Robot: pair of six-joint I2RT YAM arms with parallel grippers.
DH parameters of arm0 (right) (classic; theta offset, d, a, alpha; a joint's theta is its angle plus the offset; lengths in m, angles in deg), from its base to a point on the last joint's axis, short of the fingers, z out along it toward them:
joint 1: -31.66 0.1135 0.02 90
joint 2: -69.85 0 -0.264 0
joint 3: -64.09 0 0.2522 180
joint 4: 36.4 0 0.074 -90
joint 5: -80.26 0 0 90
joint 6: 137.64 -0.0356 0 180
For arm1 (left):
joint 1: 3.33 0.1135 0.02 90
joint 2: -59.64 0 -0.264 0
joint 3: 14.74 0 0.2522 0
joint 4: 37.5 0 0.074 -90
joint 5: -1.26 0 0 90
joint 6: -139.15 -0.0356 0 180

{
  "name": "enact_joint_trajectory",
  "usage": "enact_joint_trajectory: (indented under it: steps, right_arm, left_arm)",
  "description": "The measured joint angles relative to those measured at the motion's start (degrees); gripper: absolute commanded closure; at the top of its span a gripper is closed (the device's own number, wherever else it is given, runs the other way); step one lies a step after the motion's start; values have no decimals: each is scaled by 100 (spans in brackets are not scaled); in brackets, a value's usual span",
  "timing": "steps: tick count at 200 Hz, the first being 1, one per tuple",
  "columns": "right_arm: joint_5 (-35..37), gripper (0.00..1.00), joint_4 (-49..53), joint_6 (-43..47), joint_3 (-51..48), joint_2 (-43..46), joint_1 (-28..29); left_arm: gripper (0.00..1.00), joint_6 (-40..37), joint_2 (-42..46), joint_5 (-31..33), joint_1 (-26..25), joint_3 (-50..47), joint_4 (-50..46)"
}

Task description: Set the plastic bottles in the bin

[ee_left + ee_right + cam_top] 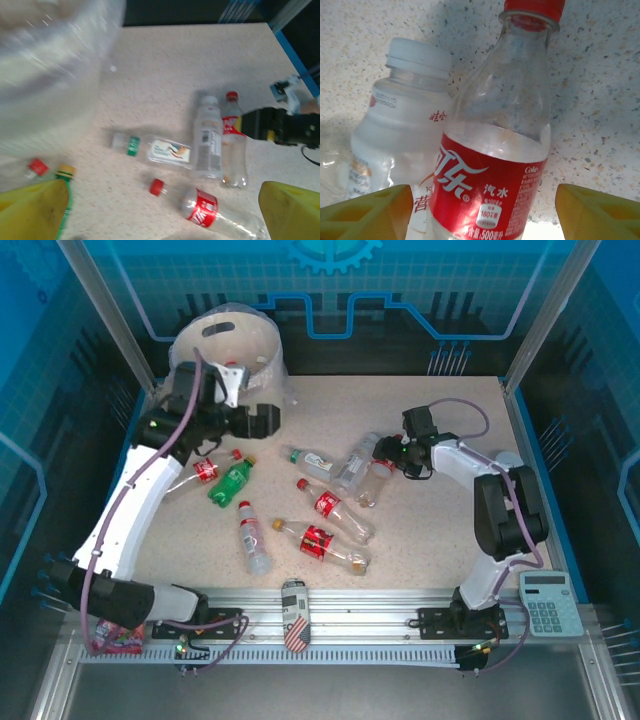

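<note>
Red-labelled bottle [490,170] between spread-apart right gripper [482,207] fingers — left gripper [165,200] agape near bin [250,345].

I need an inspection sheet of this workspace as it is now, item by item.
Surface: speckled beige table, no spill seen.
Job's things: about eight plastic bottles lie on the table; the lined bin stands far left.
Clutter: patterned can and calculator at the near edge.
Grippers: left gripper by the bin, jaws open, empty; right gripper, jaws open astride a red-labelled bottle.
Cables: purple cables run along both arms.
Surroundings: blue walls, metal frame.
</note>
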Motion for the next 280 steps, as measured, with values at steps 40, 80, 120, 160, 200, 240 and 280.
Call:
enact_joint_trajectory:
  steps: [40, 80, 120, 160, 200, 240, 280]
  right_arm:
    - [107, 26, -7, 0, 109, -354, 72]
    - [157, 31, -46, 2, 120, -619, 90]
    - [264, 40, -46, 17, 160, -686, 94]
    - [302, 46, -22, 111, 107, -481, 87]
    - [-17, 43, -92, 175, -234, 343, -39]
    - [-1213, 41, -595, 50, -608, 1038, -236]
    - [-2249, 41, -1167, -358, -942, 1224, -245]
  left_arm:
    - [2, 887, 46, -151, -605, -1440, 769]
    - [2, 1692, 35, -151, -1075, -2389, 1550]
    - [1, 2116, -295, -155, -1432, -2503, 2179]
    - [1, 2332, -610, -400, -1541, -2503, 2557]
    - [1, 2522, -798, -1040, -1541, -2496, 3126]
    - [1, 2739, -1412, -1902, -1646, -2247, 3759]
    - [1, 2964, -2059, -2363, -1871, -1851, 4232]
